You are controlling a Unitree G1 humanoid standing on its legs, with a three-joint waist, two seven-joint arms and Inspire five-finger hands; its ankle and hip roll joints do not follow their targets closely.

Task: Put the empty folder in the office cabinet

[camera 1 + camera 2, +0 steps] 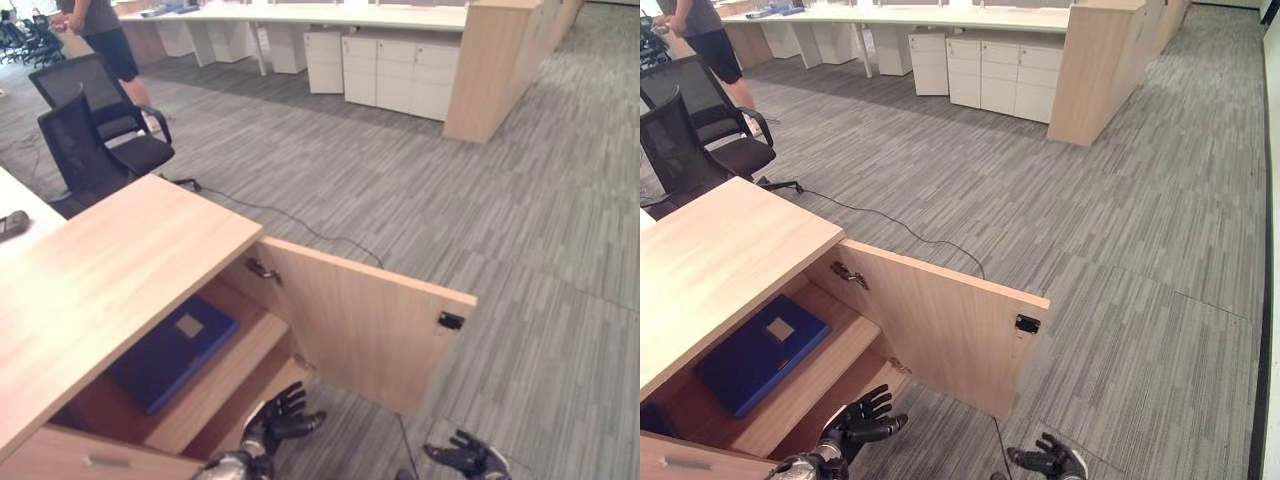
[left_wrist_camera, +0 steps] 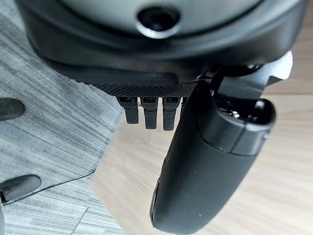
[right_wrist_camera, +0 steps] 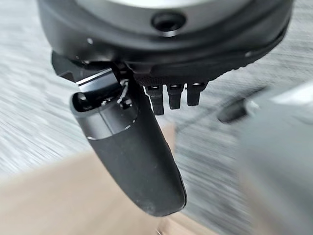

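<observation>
A dark blue folder (image 1: 170,352) with a pale label lies flat on the upper shelf inside the wooden office cabinet (image 1: 110,270), whose door (image 1: 360,320) stands wide open. My left hand (image 1: 272,420) hovers low in front of the open cabinet, below the shelf's edge, with its fingers spread and holding nothing. Over the carpet at the lower right, my right hand (image 1: 462,458) also has spread fingers and is empty. In the wrist views, each hand's thumb (image 2: 205,166) (image 3: 137,156) sticks out straight.
Two black office chairs (image 1: 95,130) stand beyond the cabinet at the left. A person (image 1: 105,40) stands at the far left by a long desk. White drawer units (image 1: 385,70) and a wooden partition (image 1: 495,65) line the far side. A dark object (image 1: 12,224) lies on a white table.
</observation>
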